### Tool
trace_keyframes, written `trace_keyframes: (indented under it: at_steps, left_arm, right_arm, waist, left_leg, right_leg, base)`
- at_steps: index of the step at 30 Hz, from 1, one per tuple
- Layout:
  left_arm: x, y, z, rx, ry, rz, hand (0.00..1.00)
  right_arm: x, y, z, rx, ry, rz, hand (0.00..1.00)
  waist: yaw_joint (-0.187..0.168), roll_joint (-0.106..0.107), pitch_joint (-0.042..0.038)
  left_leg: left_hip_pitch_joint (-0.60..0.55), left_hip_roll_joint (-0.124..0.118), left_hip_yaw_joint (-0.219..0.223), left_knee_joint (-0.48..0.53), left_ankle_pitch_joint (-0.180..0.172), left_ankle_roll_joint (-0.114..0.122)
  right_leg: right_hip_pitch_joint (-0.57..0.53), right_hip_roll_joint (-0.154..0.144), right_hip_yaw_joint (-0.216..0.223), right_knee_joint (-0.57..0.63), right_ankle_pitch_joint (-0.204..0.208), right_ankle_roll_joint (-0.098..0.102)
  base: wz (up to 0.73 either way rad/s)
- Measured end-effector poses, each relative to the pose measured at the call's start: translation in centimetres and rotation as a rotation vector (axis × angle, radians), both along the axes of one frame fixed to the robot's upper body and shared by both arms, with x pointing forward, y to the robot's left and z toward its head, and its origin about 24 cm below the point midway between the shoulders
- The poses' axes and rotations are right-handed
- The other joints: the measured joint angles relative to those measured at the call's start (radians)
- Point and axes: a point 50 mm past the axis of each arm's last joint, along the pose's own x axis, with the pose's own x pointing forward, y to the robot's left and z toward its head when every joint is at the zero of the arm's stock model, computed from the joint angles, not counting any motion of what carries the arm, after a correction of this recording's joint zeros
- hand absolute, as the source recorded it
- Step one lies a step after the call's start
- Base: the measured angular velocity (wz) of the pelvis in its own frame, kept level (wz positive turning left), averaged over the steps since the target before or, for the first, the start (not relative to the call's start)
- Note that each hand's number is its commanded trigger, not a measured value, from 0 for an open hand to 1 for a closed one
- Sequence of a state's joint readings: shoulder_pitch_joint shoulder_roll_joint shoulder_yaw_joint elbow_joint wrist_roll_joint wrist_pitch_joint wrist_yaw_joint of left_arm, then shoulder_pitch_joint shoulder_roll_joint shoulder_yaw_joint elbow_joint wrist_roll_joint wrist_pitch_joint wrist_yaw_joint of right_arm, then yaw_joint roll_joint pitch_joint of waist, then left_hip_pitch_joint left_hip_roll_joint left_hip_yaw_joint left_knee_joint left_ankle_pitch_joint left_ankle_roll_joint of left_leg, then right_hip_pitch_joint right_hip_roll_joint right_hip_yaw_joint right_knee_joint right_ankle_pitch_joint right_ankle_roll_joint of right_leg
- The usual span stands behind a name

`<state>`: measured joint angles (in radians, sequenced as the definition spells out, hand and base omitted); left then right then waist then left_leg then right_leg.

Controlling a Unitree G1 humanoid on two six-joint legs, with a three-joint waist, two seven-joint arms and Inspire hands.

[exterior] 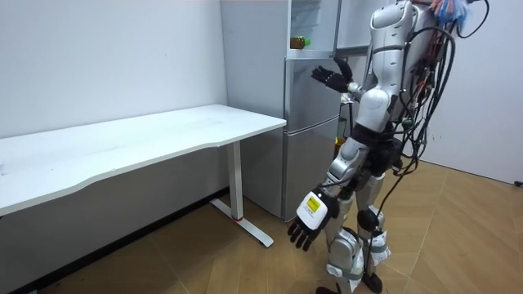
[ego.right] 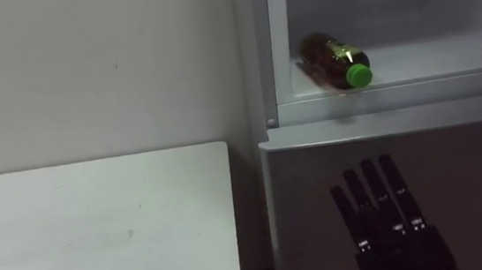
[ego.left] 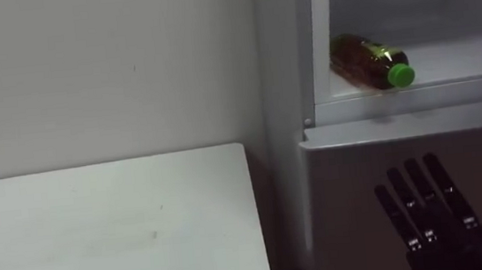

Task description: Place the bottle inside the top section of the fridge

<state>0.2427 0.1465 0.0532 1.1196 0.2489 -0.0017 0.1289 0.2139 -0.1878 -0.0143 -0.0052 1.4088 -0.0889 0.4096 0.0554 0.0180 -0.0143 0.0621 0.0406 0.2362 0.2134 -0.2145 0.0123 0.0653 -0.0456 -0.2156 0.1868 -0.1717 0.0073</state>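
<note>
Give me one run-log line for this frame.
bottle: on its side in upper fridge, not held | right hand: open, raised before lower door | left hand: open, hanging at side

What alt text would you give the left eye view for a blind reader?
A bottle with a green cap lies on its side at the front of the open upper fridge. Below it, the robot's right hand is raised, fingers straight, before the grey lower door; a white table stands to the left.
</note>
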Motion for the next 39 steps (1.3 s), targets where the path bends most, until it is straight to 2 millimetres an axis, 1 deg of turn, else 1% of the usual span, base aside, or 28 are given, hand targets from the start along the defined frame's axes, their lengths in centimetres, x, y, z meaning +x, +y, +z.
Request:
trace_keyframes:
  at_steps: [3, 8, 9, 12, 14, 18, 20, 21, 23, 26, 30, 32, 35, 39]
  left_arm:
    - [0.5, -0.1, 0.0, 0.014, -0.013, -0.010, 0.00]
    - [0.8, -0.4, 0.0, 0.008, -0.016, -0.039, 0.00]
    - [0.8, -0.4, 0.0, 0.008, -0.017, -0.039, 0.00]
    - [0.7, -0.3, 0.0, 0.009, -0.016, -0.034, 0.00]
    - [0.7, -0.3, 0.0, 0.009, -0.019, -0.033, 0.00]
    - [0.9, -0.3, 0.0, 0.007, -0.043, -0.022, 0.00]
    - [0.8, -0.2, 0.1, 0.017, -0.059, -0.007, 0.00]
    - [0.9, -0.2, 0.1, 0.022, -0.063, -0.005, 0.00]
    - [1.0, -0.1, 0.2, 0.036, -0.072, -0.004, 0.00]
    - [0.3, -0.1, 0.1, 0.037, -0.057, 0.008, 0.00]
    - [0.0, 0.0, 0.2, 0.040, -0.057, 0.020, 0.00]
    - [0.1, 0.2, 0.2, 0.051, -0.065, 0.035, 0.00]
    - [0.1, 0.3, 0.3, 0.066, -0.081, 0.072, 0.00]
    - [-0.2, 0.6, 0.5, 0.075, -0.097, 0.124, 0.00]
  right_arm:
    - [-0.8, -0.7, -2.5, 0.000, 0.104, -0.024, 0.00]
    - [-2.5, -1.4, -5.1, 0.010, 0.223, -0.058, 0.00]
    - [-2.7, -1.4, -5.3, 0.012, 0.234, -0.062, 0.00]
    - [-3.4, -1.8, -6.5, 0.013, 0.293, -0.082, 0.00]
    - [-4.4, -2.4, -7.6, 0.013, 0.351, -0.113, 0.00]
    - [-5.6, -3.1, -9.1, 0.011, 0.438, -0.156, 0.00]
    - [-6.9, -3.9, -10.7, -0.001, 0.540, -0.207, 0.00]
    - [-7.4, -4.0, -11.1, 0.000, 0.574, -0.219, 0.00]
    - [-9.0, -4.3, -12.5, 0.001, 0.689, -0.256, 0.00]
    - [-10.1, -4.7, -13.3, 0.000, 0.774, -0.293, 0.00]
    - [-11.4, -5.6, -14.4, -0.060, 0.897, -0.335, 0.00]
    - [-12.2, -6.1, -14.9, -0.088, 0.986, -0.370, 0.00]
    - [-13.1, -6.5, -15.3, -0.109, 1.073, -0.412, 0.00]
    - [-13.5, -6.5, -15.6, -0.115, 1.140, -0.455, 0.00]
  waist:
    - [-0.004, -0.003, 0.0014]
    - [-0.006, -0.003, 0.0013]
    - [-0.006, -0.004, 0.0016]
    - [-0.022, -0.004, 0.0027]
    - [-0.027, -0.003, 0.0025]
    - [-0.035, -0.005, 0.0027]
    - [-0.036, -0.008, 0.0029]
    - [-0.036, -0.009, 0.0028]
    - [-0.044, -0.011, 0.0035]
    - [-0.059, -0.012, 0.0036]
    - [-0.074, -0.017, 0.0041]
    - [-0.080, -0.021, 0.0063]
    - [-0.090, -0.022, 0.0077]
    - [-0.112, -0.029, 0.0078]
  left_leg:
    - [0.000, -0.001, 0.000, 0.000, -0.001, -0.001]
    - [-0.001, 0.000, 0.000, -0.002, -0.002, -0.001]
    - [-0.001, 0.000, 0.000, -0.003, -0.002, -0.001]
    - [0.002, -0.001, 0.001, -0.008, -0.002, -0.001]
    - [0.003, -0.001, 0.001, -0.009, -0.002, -0.001]
    - [0.004, -0.001, 0.006, -0.010, -0.002, -0.002]
    - [0.004, -0.001, 0.006, -0.010, -0.003, -0.003]
    - [0.004, -0.002, 0.006, -0.011, -0.003, -0.003]
    - [0.002, -0.001, 0.006, -0.011, -0.004, -0.005]
    - [0.003, -0.001, 0.006, -0.011, -0.006, -0.006]
    - [0.004, -0.001, 0.006, -0.011, -0.006, -0.007]
    - [0.003, -0.001, 0.006, -0.012, -0.006, -0.007]
    - [0.004, -0.001, 0.006, -0.012, -0.006, -0.007]
    - [0.006, -0.001, 0.005, -0.014, -0.006, -0.008]
  right_leg:
    - [0.001, 0.002, 0.006, -0.001, 0.000, 0.000]
    - [-0.001, 0.002, 0.007, -0.002, 0.000, 0.000]
    - [-0.001, 0.002, 0.007, -0.002, 0.000, 0.000]
    - [0.001, 0.002, 0.004, -0.005, 0.000, 0.000]
    - [0.002, 0.003, 0.009, -0.006, 0.000, 0.000]
    - [0.003, 0.006, 0.012, -0.015, 0.000, 0.000]
    - [0.004, 0.007, 0.011, -0.015, 0.000, 0.000]
    - [0.004, 0.007, 0.011, -0.015, 0.000, 0.000]
    - [0.003, 0.008, 0.009, -0.016, 0.000, 0.000]
    - [0.004, 0.009, 0.009, -0.017, 0.000, 0.000]
    - [0.005, 0.010, 0.012, -0.019, 0.000, -0.001]
    - [0.004, 0.011, 0.012, -0.018, -0.001, -0.001]
    - [0.003, 0.010, 0.012, -0.018, -0.004, -0.001]
    - [0.002, 0.010, 0.011, -0.016, -0.007, -0.003]
  base:
    - [0.00]
    - [0.00]
    - [0.00]
    - [0.00]
    - [0.00]
    - [-0.01]
    - [0.00]
    - [0.00]
    - [0.00]
    - [0.00]
    - [0.00]
    - [0.00]
    - [0.00]
    - [0.00]
